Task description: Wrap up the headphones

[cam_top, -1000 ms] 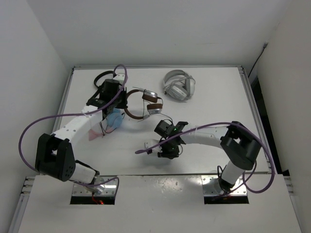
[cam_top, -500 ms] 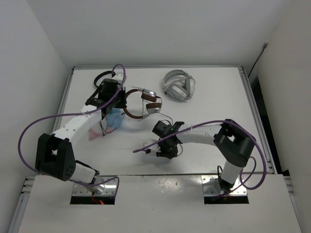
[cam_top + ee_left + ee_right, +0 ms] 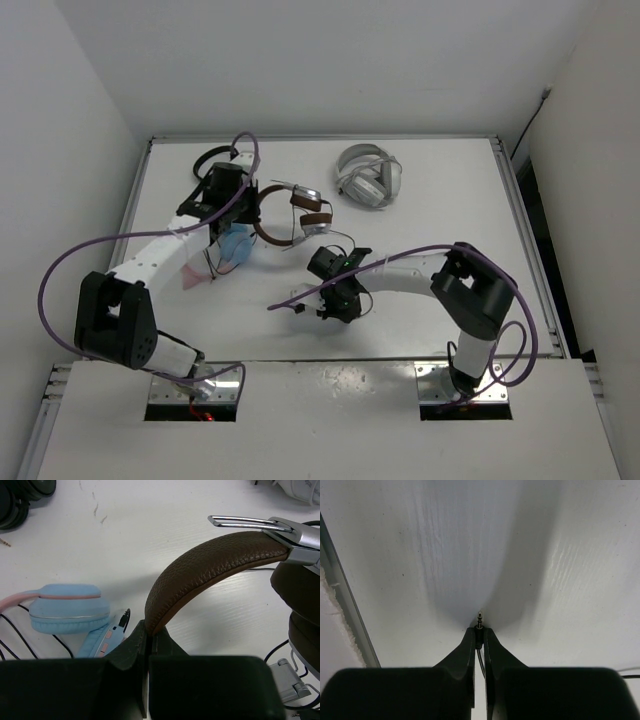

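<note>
The headphones (image 3: 300, 215) with a dark brown headband and silver earcups are held up above the table, left of the middle. My left gripper (image 3: 256, 215) is shut on the brown headband (image 3: 210, 560), which sits pinched between the fingertips in the left wrist view, my left gripper (image 3: 148, 630) low in the frame. A silver earcup yoke (image 3: 300, 540) and a brown pad show at the right. My right gripper (image 3: 336, 303) sits nearer the front. In the right wrist view my right gripper (image 3: 479, 632) is shut on the jack plug (image 3: 479, 616) of the thin black cable (image 3: 480, 662), close above the table.
A blue and pink pair (image 3: 235, 245) lies beside the left gripper, also seen in the left wrist view (image 3: 70, 612). A small black pair (image 3: 210, 160) is at the back left. A white and grey pair (image 3: 368, 177) is at the back right. A table rail (image 3: 345, 610) runs at the left.
My right gripper has shifted a little to the left with the jack plug in it, its arm bending more. The left gripper and the headband have not moved.
</note>
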Controlling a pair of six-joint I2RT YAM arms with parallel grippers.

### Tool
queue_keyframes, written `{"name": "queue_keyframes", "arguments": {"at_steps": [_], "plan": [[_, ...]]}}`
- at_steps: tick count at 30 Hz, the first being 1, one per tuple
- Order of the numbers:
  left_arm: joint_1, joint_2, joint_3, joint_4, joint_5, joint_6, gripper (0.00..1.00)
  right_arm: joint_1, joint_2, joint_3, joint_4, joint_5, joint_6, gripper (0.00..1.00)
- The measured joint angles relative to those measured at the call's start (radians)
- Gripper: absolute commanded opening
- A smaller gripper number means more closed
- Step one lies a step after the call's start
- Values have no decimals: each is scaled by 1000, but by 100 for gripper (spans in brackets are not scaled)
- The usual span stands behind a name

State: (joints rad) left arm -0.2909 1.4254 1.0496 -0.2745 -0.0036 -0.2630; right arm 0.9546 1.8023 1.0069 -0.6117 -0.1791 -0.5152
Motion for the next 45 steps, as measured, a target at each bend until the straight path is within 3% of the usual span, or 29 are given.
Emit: {"name": "queue_keyframes", "arguments": {"at_steps": [8, 18, 29, 35, 45], "plan": [[13, 2, 0, 0, -2, -8, 0, -2, -34, -4, 0, -21, 0, 0], [30, 34, 11, -22, 6, -111, 0, -77, -364, 60, 66, -237, 14, 0], [14, 90, 111, -133, -136, -286, 0, -144, -367, 308, 278, -505, 353, 0], [8, 90, 110, -157, -188, -349, 0, -141, -429, 324, 462, -532, 530, 0], [-51, 90, 110, -179, -276, -377, 0, -110, -466, 336, 584, -522, 628, 0]]}}
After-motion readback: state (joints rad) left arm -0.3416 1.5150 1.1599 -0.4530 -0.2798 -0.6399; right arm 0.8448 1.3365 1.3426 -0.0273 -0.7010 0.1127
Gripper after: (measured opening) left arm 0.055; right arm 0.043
